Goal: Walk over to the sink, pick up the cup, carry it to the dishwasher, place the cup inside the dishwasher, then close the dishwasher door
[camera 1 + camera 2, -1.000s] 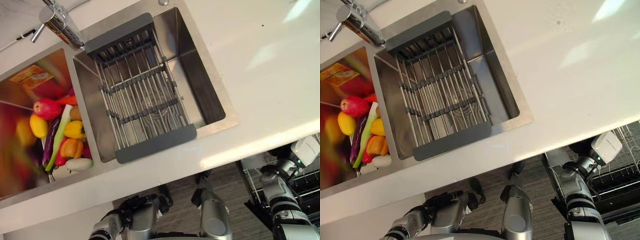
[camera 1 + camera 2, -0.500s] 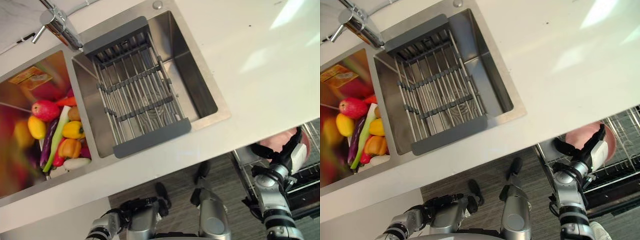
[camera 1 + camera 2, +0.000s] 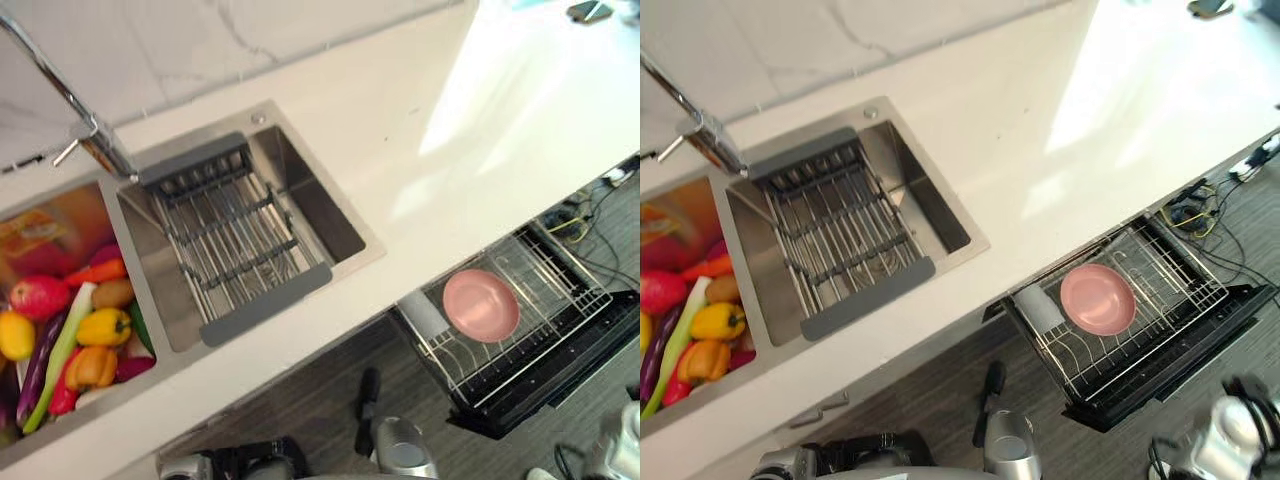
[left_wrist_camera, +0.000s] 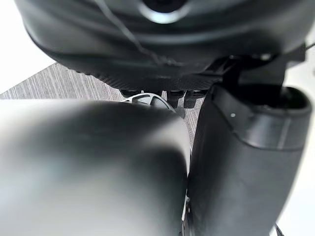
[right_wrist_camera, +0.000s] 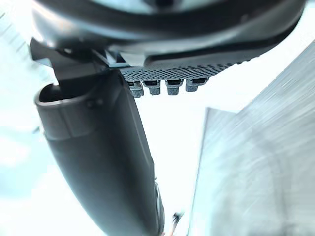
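The light grey cup (image 3: pixel 1097 299) is lying in the dishwasher rack (image 3: pixel 1182 274), well apart from the right hand (image 5: pixel 98 147), its fingers (image 5: pixel 174 87) hanging relaxed and empty.

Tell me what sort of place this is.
A kitchen, most likely: a steel sink with a faucet set in a white counter, vegetables beside it, and an open dishwasher below with its wire rack pulled out.

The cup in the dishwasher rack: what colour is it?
Light grey cup, clearest in the right eye view.
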You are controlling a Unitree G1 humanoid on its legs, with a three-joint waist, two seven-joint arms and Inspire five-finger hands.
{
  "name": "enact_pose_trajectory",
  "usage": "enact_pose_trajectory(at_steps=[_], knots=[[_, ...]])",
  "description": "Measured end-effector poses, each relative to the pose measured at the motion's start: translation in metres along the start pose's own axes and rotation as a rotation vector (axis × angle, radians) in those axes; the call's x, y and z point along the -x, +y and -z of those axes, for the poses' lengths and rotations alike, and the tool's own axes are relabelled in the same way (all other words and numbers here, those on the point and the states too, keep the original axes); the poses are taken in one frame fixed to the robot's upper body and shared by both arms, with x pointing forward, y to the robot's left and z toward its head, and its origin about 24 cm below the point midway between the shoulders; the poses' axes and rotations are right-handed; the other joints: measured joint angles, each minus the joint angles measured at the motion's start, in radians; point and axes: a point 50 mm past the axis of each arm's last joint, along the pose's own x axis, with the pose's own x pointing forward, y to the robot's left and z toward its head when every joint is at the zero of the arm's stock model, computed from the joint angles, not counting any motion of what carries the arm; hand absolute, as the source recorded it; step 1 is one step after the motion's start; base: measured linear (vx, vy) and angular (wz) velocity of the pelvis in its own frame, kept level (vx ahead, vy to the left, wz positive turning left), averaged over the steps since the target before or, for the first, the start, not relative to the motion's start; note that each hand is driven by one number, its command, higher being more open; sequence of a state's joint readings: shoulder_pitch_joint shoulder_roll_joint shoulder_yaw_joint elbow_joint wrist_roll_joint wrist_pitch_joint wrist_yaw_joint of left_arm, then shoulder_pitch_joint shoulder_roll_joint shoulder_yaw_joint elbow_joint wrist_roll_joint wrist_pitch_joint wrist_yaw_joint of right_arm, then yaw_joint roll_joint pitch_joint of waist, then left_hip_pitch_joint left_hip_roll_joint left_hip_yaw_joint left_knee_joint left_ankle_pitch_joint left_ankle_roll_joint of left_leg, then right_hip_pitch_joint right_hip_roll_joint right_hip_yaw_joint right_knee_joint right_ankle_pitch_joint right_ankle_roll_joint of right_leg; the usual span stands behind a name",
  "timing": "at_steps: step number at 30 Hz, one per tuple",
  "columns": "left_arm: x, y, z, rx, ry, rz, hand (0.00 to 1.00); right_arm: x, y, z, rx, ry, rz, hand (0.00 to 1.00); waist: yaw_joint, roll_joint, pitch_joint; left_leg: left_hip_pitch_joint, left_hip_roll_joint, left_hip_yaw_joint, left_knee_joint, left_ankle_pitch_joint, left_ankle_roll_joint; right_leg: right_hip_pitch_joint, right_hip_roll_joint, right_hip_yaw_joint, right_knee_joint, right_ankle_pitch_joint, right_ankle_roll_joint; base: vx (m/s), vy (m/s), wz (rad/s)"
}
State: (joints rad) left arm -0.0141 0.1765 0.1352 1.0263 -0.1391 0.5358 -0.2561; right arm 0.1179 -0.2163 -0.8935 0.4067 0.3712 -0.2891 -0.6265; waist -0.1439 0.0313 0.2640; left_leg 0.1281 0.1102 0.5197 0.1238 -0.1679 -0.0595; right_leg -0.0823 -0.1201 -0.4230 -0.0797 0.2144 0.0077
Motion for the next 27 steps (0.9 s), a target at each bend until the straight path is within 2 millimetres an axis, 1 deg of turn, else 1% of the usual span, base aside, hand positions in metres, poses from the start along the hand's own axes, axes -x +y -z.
enact_pose_trajectory(at_steps=[1,2,3,4,5,6,7,8,9,11,12,15,16,17,19,20,25,27], knots=[[0.000,0.000,0.001,0.016,0.005,0.004,1.00,0.002,-0.007,0.010,0.001,0.047,-0.004,1.00,-0.001,0.005,-0.003,0.002,0.000,0.002,0.000,0.000,0.000,0.002,0.000,0.000,-0.002,-0.001,0.000,-0.04,0.066,-0.05],[-0.001,-0.001,0.004,0.043,0.013,0.010,1.00,0.010,-0.017,0.030,-0.011,0.142,-0.016,1.00,-0.002,0.013,-0.008,0.005,0.000,0.007,-0.001,0.001,-0.002,0.005,0.000,-0.001,-0.004,-0.004,-0.001,-0.06,0.057,-0.02],[-0.002,-0.002,0.007,0.063,0.017,0.012,1.00,0.023,-0.022,0.049,-0.037,0.234,-0.035,1.00,-0.002,0.022,-0.013,0.008,0.001,0.008,-0.001,0.002,-0.004,0.009,-0.001,-0.004,-0.004,-0.014,0.001,-0.07,0.053,0.01],[-0.003,-0.004,0.009,0.069,0.019,0.013,1.00,0.031,-0.024,0.057,-0.051,0.276,-0.047,1.00,0.000,0.028,-0.017,0.008,0.003,0.008,-0.002,0.002,-0.004,0.011,-0.001,-0.010,-0.004,-0.015,0.002,-0.09,0.048,0.12],[-0.004,-0.007,0.011,0.074,0.024,0.020,1.00,0.050,-0.023,0.074,-0.076,0.362,-0.104,1.00,0.011,0.041,-0.025,0.006,0.006,0.010,-0.003,0.001,-0.007,0.015,-0.003,-0.024,-0.005,-0.016,0.003,-0.10,0.045,0.18],[-0.004,-0.008,0.011,0.076,0.026,0.022,1.00,0.058,-0.021,0.080,-0.088,0.393,-0.133,1.00,0.014,0.041,-0.025,0.005,0.009,0.014,-0.003,-0.002,-0.011,0.016,-0.004,-0.031,-0.005,-0.016,0.003,-0.12,0.052,0.34],[-0.005,-0.011,0.013,0.084,0.027,0.025,1.00,0.075,-0.014,0.089,-0.102,0.448,-0.197,1.00,0.025,0.056,-0.035,0.000,0.014,0.015,-0.003,-0.016,-0.012,0.019,-0.005,-0.049,-0.005,-0.016,0.003,-0.10,0.042,0.29],[-0.006,-0.012,0.013,0.092,0.026,0.028,1.00,0.083,-0.009,0.093,-0.109,0.473,-0.234,1.00,0.037,0.057,-0.038,-0.002,0.015,0.015,-0.003,-0.021,-0.009,0.019,-0.006,-0.054,-0.005,-0.016,0.003,-0.10,0.029,0.27],[-0.006,-0.014,0.014,0.114,0.017,0.034,1.00,0.097,0.002,0.098,-0.101,0.502,-0.310,1.00,0.059,0.061,-0.042,-0.002,0.017,0.015,-0.002,-0.024,-0.005,0.023,-0.008,-0.068,-0.005,-0.016,0.002,-0.09,0.020,0.28],[-0.006,-0.013,0.017,0.146,0.006,0.028,1.00,0.105,0.007,0.100,-0.094,0.510,-0.394,1.00,0.066,0.060,-0.044,-0.010,0.024,0.017,-0.002,-0.021,0.000,0.028,-0.014,-0.095,-0.005,-0.018,-0.001,-0.08,0.021,0.36],[-0.006,-0.013,0.016,0.154,-0.003,0.030,1.00,0.106,0.011,0.099,-0.092,0.506,-0.425,1.00,0.076,0.060,-0.044,-0.016,0.027,0.017,-0.002,-0.020,0.002,0.028,-0.018,-0.108,-0.005,-0.019,-0.002,-0.06,0.028,0.31],[-0.007,-0.013,0.017,0.161,-0.020,0.032,1.00,0.109,0.020,0.097,-0.084,0.500,-0.501,1.00,0.090,0.062,-0.049,-0.030,0.034,0.007,-0.002,-0.011,0.003,0.027,-0.020,-0.137,-0.005,-0.022,-0.006,-0.05,0.031,0.30],[-0.007,-0.014,0.017,0.161,-0.025,0.032,1.00,0.111,0.022,0.098,-0.084,0.505,-0.521,1.00,0.098,0.065,-0.054,-0.039,0.038,-0.007,-0.003,0.006,-0.004,0.026,-0.019,-0.149,-0.005,-0.022,-0.006,-0.01,0.026,0.23],[-0.007,-0.014,0.017,0.160,-0.027,0.032,1.00,0.113,0.023,0.099,-0.083,0.510,-0.531,1.00,0.100,0.065,-0.057,-0.043,0.037,-0.015,-0.004,0.010,-0.004,0.026,-0.020,-0.157,-0.005,-0.022,-0.006,0.00,0.042,0.33],[-0.007,-0.014,0.018,0.160,-0.032,0.032,1.00,0.117,0.026,0.101,-0.105,0.540,-0.557,1.00,0.109,0.065,-0.069,-0.056,0.034,-0.045,-0.014,0.039,-0.015,0.028,-0.027,-0.187,-0.005,-0.021,-0.005,0.02,0.043,0.42],[-0.008,-0.015,0.018,0.160,-0.035,0.033,1.00,0.116,0.028,0.100,-0.127,0.553,-0.560,1.00,0.119,0.073,-0.080,-0.060,0.029,-0.062,-0.022,0.052,-0.021,0.031,-0.032,-0.204,-0.005,-0.019,-0.001,0.03,0.053,0.44],[-0.008,-0.016,0.018,0.156,-0.056,0.036,1.00,0.112,0.039,0.101,-0.237,0.616,-0.588,1.00,0.154,0.069,-0.089,-0.064,0.016,-0.124,-0.043,0.088,-0.020,0.064,-0.049,-0.273,-0.006,-0.022,0.003,0.01,0.040,0.44],[-0.008,-0.016,0.019,0.156,-0.064,0.036,1.00,0.116,0.048,0.101,-0.297,0.645,-0.604,1.00,0.158,0.069,-0.092,-0.067,0.013,-0.144,-0.053,0.098,-0.020,0.069,-0.051,-0.294,-0.007,-0.030,0.010,-0.02,-0.008,0.33]])
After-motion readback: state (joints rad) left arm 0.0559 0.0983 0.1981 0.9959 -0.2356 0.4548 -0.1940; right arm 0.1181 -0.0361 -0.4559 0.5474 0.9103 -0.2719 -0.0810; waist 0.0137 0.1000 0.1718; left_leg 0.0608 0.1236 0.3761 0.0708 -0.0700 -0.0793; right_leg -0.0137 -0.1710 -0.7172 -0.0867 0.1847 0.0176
